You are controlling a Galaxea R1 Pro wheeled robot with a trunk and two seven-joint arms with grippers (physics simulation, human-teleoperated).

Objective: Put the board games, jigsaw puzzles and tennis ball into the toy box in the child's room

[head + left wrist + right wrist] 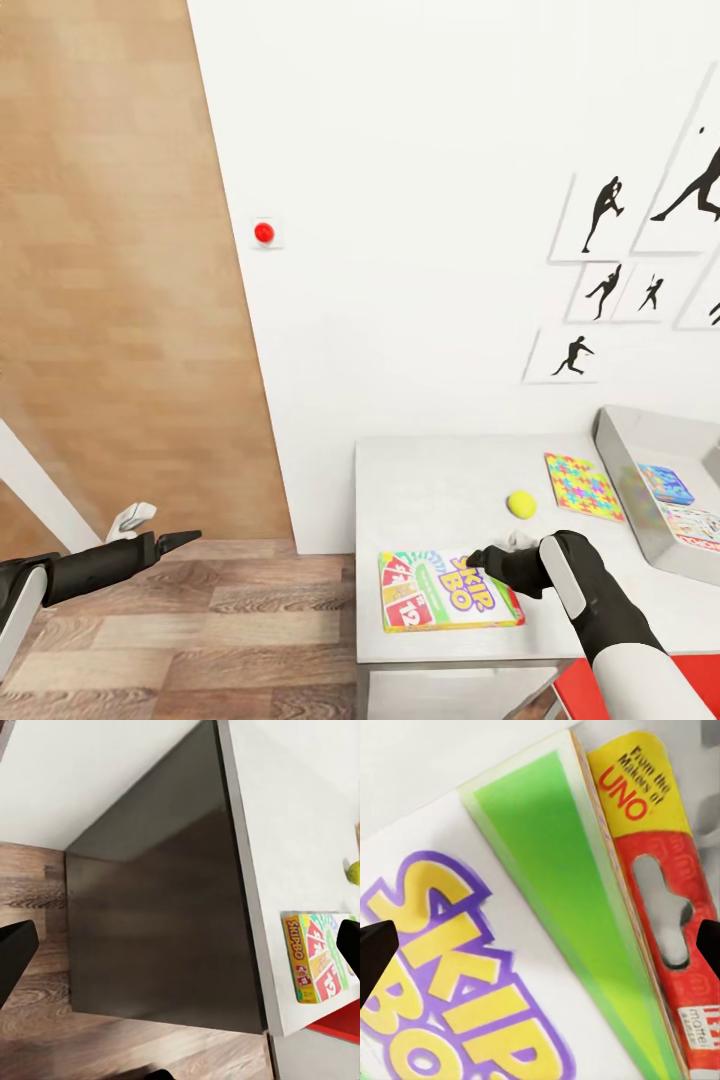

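1. The Skip-Bo box (pixel 448 591) lies flat at the near edge of the tabletop (pixel 430 480), on its left half as the head camera sees it. Its long axis runs side to side, along that near edge.

2. The right tool (pixel 478 556) is right over the box, at its right short end. In the right wrist view the printed lid (pixel 510 967) and the red edge strip (pixel 660 907) lie between the two dark fingertips (pixel 375 952), which stand wide apart. So the tool is spread, and straddles the box rather than pinching it; I cannot tell whether the tips touch the card.

3. The left tool (pixel 170 542) hangs out over the floor (pixel 220 620), well left of the tabletop and pointing towards it. In the head view its fingers look close together; in the left wrist view the tips sit apart at the edges of the picture, so I read it as spread and holding nothing.

4. The right arm is plainly the nearer one to the box. The toy box (pixel 650 490) stands at the right end of the tabletop, so the carry would go rightwards.

5. The ball (pixel 521 503) lies just beyond the right tool, and a puzzle (pixel 583 486) lies flat between ball and toy box; both are in the path of a low carry.

6. Two flat boxes already show inside the toy box.

7. Judgement: the step in hand is gripping the Skip-Bo box across its short side; closing should catch the right short end.
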